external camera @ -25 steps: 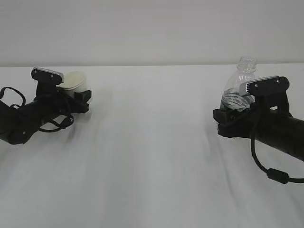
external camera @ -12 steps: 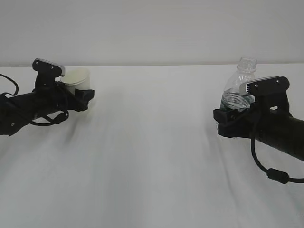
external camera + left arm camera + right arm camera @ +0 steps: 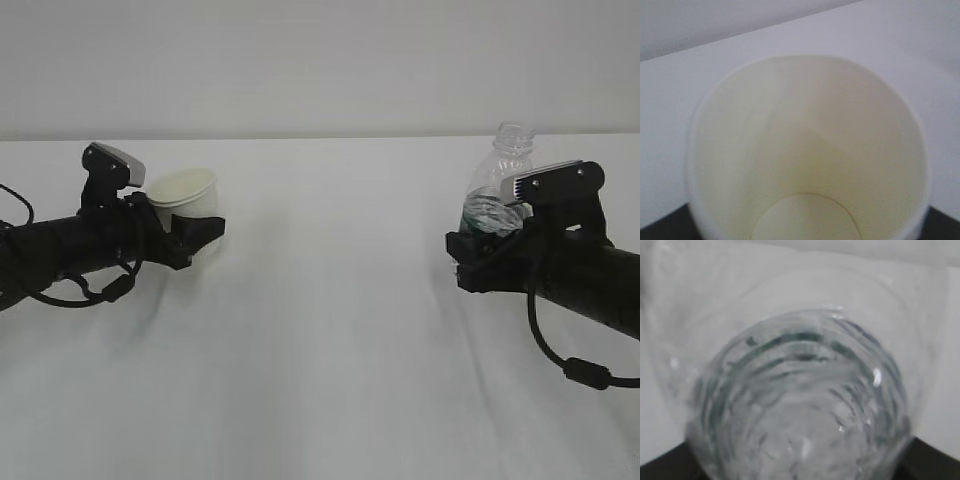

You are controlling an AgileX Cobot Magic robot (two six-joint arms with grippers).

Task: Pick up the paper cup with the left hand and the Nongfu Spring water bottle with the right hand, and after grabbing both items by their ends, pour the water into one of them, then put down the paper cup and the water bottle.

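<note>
The cream-white paper cup (image 3: pixel 186 191) is off the table at the left, mouth up and slightly tilted, with my left gripper (image 3: pixel 190 232) shut on its base. In the left wrist view the paper cup (image 3: pixel 805 145) fills the frame; its inside looks dry, and a black finger (image 3: pixel 662 227) shows at a bottom corner. The clear capless Nongfu Spring water bottle (image 3: pixel 497 185) stands nearly upright at the right, with my right gripper (image 3: pixel 472 255) shut on its lower end. Water (image 3: pixel 488 214) shows in its lower part. The ribbed Nongfu Spring water bottle (image 3: pixel 800 405) fills the right wrist view.
A white table (image 3: pixel 330 330) stretches between the two arms, ending at a pale wall behind. A black cable loop (image 3: pixel 575 368) hangs below the right arm.
The left arm has carried the paper cup to the right, toward the middle, and the cup now tilts more. The right arm and bottle shifted only slightly left.
</note>
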